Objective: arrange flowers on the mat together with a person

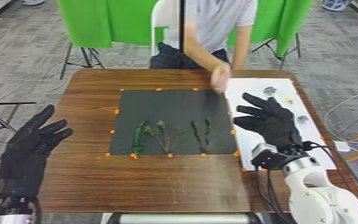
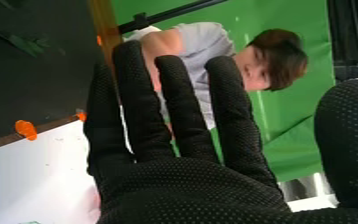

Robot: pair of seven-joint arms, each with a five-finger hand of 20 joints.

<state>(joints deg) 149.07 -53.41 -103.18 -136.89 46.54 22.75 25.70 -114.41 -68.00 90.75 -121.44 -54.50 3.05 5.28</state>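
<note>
On the dark mat point(image 1: 158, 105), the green stems point(image 1: 139, 138) lie lengthwise away from the robot, close to the near edge; more room is beyond them. Right hand point(image 1: 271, 125), fingers straight and apart, is above the white sheet point(image 1: 310, 135); left hand point(image 1: 24, 152), fingers also extended, is at the table's point(image 1: 82, 180) left edge.

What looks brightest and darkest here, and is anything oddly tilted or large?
Head view: the white sheet is brightest, the mat dark and dull. Right wrist view: the white sheet is bright too, the scene lies sideways, and the right hand looms large, being close to the camera.
</note>
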